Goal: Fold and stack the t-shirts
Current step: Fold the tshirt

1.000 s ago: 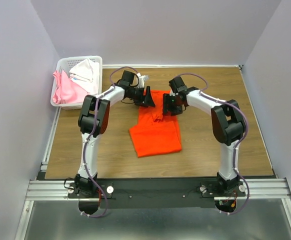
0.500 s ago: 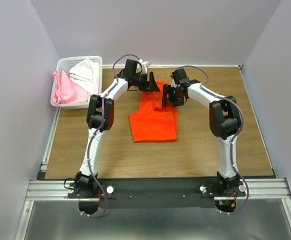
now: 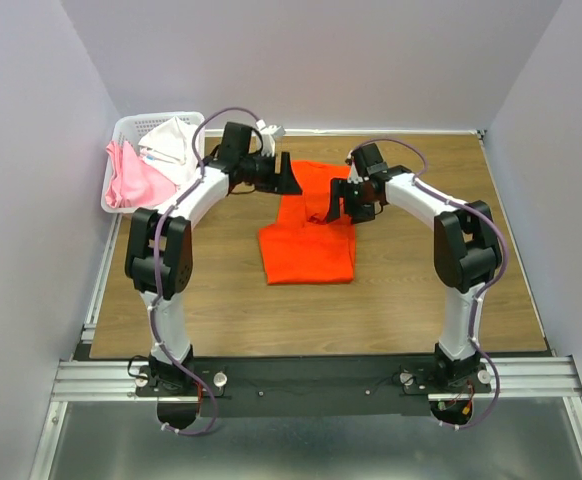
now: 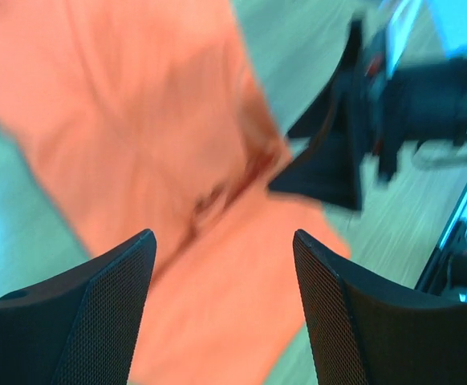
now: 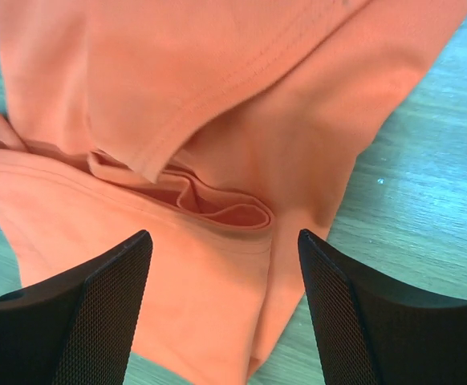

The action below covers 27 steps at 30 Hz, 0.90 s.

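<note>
While left jaws and right jaws gape empty, the orange t-shirt [image 3: 309, 255] lies beneath both.

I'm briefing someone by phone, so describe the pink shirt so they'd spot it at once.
Look to the far left corner of the wooden table, where a white lattice basket sits. The pink t-shirt fills its near left part; the white t-shirt beside it lies farther back.
</note>
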{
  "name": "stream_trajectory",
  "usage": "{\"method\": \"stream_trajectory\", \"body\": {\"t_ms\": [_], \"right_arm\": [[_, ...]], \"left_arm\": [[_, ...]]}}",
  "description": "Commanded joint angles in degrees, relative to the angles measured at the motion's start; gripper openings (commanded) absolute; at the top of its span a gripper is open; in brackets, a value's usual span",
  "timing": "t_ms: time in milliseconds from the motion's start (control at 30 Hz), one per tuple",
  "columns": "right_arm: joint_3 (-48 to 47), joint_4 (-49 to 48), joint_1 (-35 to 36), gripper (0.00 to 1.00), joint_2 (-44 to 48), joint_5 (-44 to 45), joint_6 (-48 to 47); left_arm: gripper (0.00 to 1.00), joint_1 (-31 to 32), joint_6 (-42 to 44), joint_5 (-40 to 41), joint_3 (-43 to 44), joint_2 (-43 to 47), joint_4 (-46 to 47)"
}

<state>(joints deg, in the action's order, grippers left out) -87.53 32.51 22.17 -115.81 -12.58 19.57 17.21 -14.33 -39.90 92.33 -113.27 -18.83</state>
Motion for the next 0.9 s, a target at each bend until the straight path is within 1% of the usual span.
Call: {"method": "stream_trajectory", "body": {"t_ms": [0, 100, 200, 300, 500, 567, 700, 800, 867], "right_arm": [[1.31, 0.71, 0.50, 0.79, -0.11, -1.83, -1.90], [0.08, 0.62, 0.50, 0.78, -1.26, -1.75, -2.17], [-1.59, 0.71, 0.50, 0.74, -3.10, -2.27, -2.61], [-2.56, 0.71, 0.50, 0.68, -4.51, -2.80, -2.96], [-2.12, 0.71, 0.50, 0.61, -4.69, -2.80, -3.66], [-1.95, 0.71, 0.50, 0.60, -4.69, -2.89, -3.75], [-2.12, 0.80, 0.50, 0.59, -4.60, -2.80, -3.93], [-2.21, 0.80, 0.50, 0.56, -4.60, -2.89, -4.10], [-2.12, 0.80, 0.50, 0.55, -4.69, -2.98, -4.10]], "left_arm": [[0.78, -1.30, 3.60, 2.90, -10.48, 2.26, -1.39], [0.80, -2.09, 2.99, 3.42, -14.80, 5.07, 0.01], [0.81, -3.06, 2.46, 4.30, -20.07, 7.01, 0.99], [0.82, -3.94, 2.37, 5.97, -22.01, 8.07, 0.99], [0.84, -5.08, 1.76, 9.75, -23.16, 9.56, 0.64], [0.87, -5.17, 1.32, 10.45, -23.34, 9.48, 0.64], [0.87, -5.17, 0.53, 10.45, -23.87, 9.04, 0.90], [0.87, -5.17, 0.09, 11.69, -24.48, 8.77, 0.72], [0.87, -5.17, 0.00, 10.73, -24.74, 8.25, 1.16]]}}
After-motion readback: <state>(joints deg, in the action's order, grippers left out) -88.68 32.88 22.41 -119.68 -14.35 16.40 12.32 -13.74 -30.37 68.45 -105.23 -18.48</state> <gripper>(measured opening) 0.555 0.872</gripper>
